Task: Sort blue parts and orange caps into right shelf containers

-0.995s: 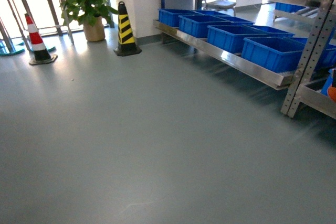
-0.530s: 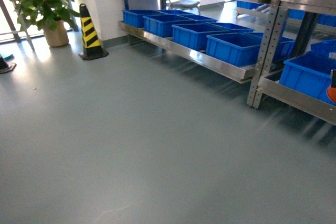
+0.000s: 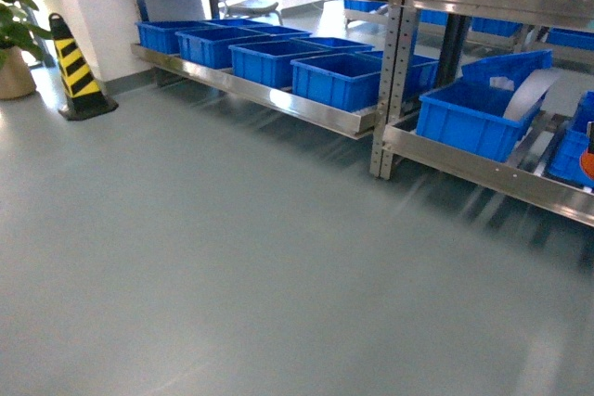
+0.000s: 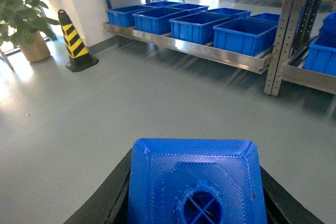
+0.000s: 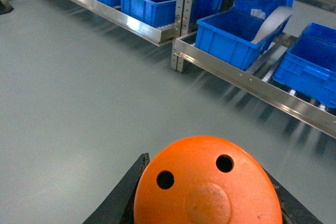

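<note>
The view has swung right: the cone (image 3: 79, 71) and plant (image 3: 14, 25) slid toward the left edge. Nearest, the left end effector (image 4: 197, 203) grips a blue part (image 4: 197, 182); the right end effector (image 5: 207, 198) clasps an orange cap (image 5: 207, 182). This looks like transit; next, close on the right shelf containers (image 3: 473, 118) on the shelf (image 3: 483, 169). Fingertips are cropped; motion blurs details.

head: forward-down | wrists: low, forward | shared: shelf (image 3: 278, 99) crates (image 4: 244, 35)
</note>
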Robot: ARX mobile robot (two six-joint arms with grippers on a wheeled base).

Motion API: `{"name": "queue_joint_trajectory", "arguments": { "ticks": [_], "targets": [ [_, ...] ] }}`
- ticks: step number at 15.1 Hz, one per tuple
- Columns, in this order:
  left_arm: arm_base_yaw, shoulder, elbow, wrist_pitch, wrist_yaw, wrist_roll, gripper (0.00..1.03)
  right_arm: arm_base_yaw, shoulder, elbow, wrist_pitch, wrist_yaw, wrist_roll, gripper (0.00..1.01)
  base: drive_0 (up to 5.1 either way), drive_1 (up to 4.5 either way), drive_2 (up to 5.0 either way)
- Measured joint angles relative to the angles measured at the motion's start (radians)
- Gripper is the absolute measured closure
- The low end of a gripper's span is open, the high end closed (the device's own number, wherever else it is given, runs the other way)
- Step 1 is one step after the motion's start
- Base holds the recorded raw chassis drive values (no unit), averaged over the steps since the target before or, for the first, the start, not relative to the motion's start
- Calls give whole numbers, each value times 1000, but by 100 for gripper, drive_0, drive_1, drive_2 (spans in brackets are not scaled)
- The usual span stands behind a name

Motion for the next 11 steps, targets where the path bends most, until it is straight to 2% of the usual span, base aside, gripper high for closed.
{"name": "queue_joint_trajectory", "arguments": {
  "ticks": [11],
  "targets": [
    [0,0,0,0,-2,0,59,0,0,0,0,0,0,57,-166,-166,-166]
  ]
}}
